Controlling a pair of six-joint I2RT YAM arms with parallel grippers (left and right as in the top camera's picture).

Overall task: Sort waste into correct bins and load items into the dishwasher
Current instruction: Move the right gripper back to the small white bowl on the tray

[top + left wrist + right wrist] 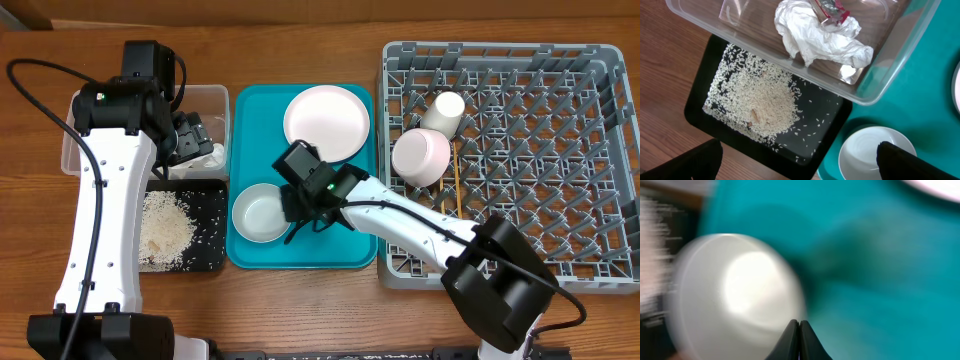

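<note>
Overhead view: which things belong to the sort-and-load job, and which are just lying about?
Job: white bowl, pink plate, pink bowl, white cup, chopsticks, napkin, snack wrapper, rice, clear tub, black tray, dish rack.
Lying about: teal tray, table.

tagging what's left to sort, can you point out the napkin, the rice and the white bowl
crumpled white napkin (810,40) left wrist view, middle of the crumpled paper
loose rice (765,102) left wrist view, centre of the heap
white bowl (255,213) overhead view, its inner floor
</note>
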